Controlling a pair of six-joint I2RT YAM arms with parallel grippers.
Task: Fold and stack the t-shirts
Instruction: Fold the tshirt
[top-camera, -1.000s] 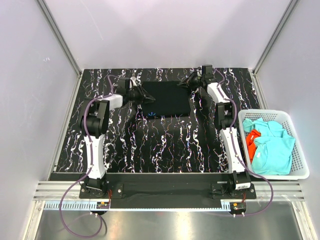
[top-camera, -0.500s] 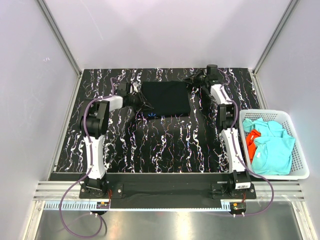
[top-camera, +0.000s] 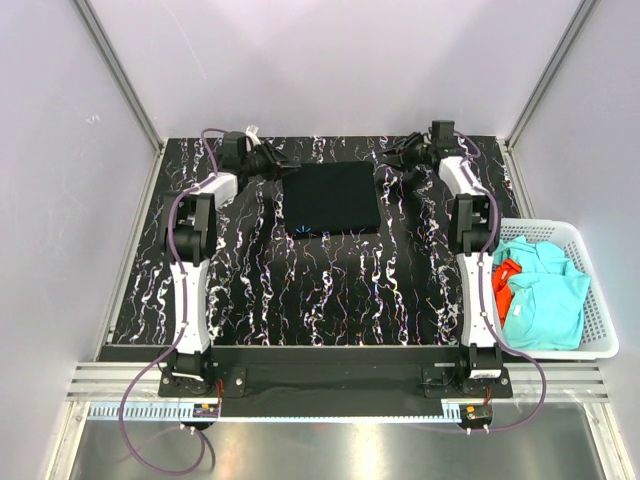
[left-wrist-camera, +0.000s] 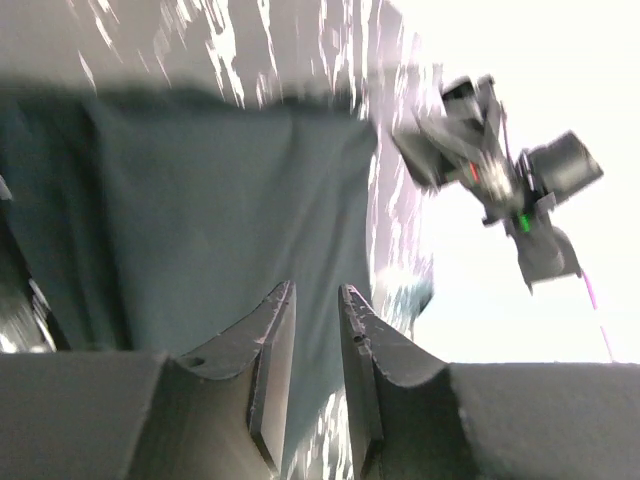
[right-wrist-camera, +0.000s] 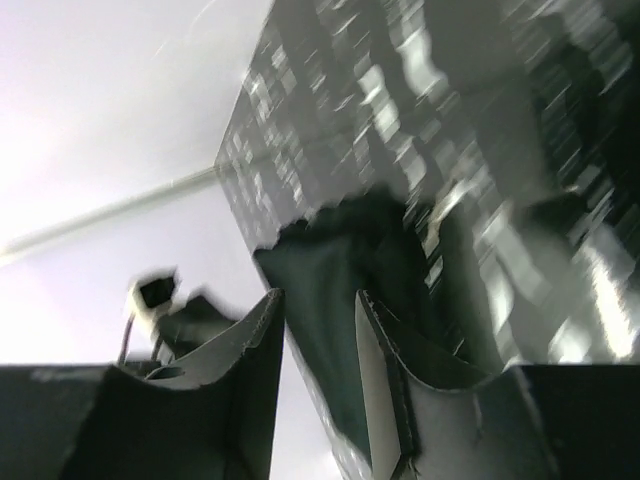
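Note:
The black t-shirt (top-camera: 332, 197) lies folded into a flat rectangle at the far middle of the table, its blue neck mark (top-camera: 305, 230) at the near edge. My left gripper (top-camera: 285, 167) hovers off the shirt's far left corner, jaws a narrow gap apart with nothing between them (left-wrist-camera: 317, 290). Off the far right corner, my right gripper (top-camera: 384, 164) is open and empty (right-wrist-camera: 320, 295). Both wrist views look down on the black t-shirt (left-wrist-camera: 200, 200) (right-wrist-camera: 340, 260). Turquoise t-shirts (top-camera: 545, 300) and an orange-red one (top-camera: 505, 275) lie in the basket.
The white lattice basket (top-camera: 548, 227) stands at the right edge of the table, beside the right arm. Grey walls and metal frame posts close in the marbled black tabletop (top-camera: 300, 290) at the back and both sides.
Both grippers have drawn away from the black shirt's sides toward the table's far corners. The right jaws have opened. The shirt stays flat.

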